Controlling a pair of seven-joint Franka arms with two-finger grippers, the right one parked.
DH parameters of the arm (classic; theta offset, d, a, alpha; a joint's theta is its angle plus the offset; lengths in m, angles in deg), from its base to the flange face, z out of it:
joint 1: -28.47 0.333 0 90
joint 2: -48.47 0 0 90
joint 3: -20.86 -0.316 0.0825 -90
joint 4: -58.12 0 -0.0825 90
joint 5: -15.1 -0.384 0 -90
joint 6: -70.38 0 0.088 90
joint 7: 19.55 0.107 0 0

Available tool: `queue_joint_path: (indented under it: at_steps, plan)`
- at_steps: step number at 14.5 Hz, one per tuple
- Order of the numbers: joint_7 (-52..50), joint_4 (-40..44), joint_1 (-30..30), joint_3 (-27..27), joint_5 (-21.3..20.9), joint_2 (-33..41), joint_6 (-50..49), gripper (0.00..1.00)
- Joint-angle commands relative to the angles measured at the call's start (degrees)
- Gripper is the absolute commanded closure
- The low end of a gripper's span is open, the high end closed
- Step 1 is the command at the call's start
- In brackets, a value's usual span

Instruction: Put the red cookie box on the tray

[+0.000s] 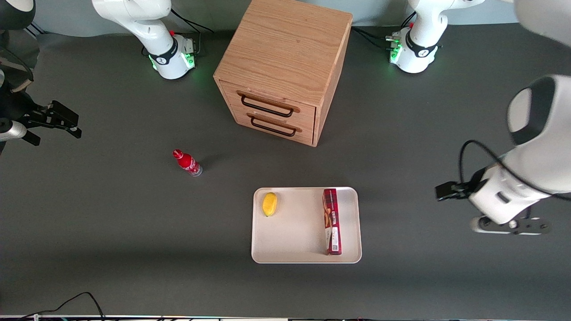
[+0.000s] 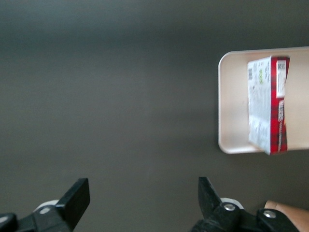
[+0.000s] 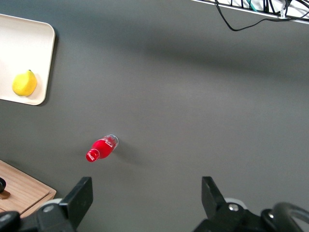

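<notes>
The red cookie box (image 1: 332,221) lies on the cream-white tray (image 1: 294,236), along the tray's edge toward the working arm's end of the table. It rests on a narrow side, with its white label patch nearest the front camera. The left wrist view shows the box (image 2: 268,104) on the tray (image 2: 231,101) too. My left gripper (image 2: 142,198) is open and empty. It hangs above bare table, apart from the tray, toward the working arm's end. The left arm's wrist (image 1: 499,205) shows in the front view.
A yellow lemon (image 1: 269,203) lies on the tray near its edge toward the parked arm. A small red bottle (image 1: 187,162) lies on the table toward the parked arm's end. A wooden two-drawer cabinet (image 1: 281,67) stands farther from the front camera than the tray.
</notes>
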Motion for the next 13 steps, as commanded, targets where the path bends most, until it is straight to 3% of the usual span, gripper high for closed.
queue_joint_path:
  at_steps: [1,6,13]
  plan:
    - [8.55,-6.78,4.59,0.36,1.43,9.34,-4.14,0.00]
    - [14.56,-16.46,10.23,-0.08,6.17,22.97,-7.84,0.00]
    - [16.91,-12.78,10.23,-0.34,6.00,22.81,-12.33,0.00]
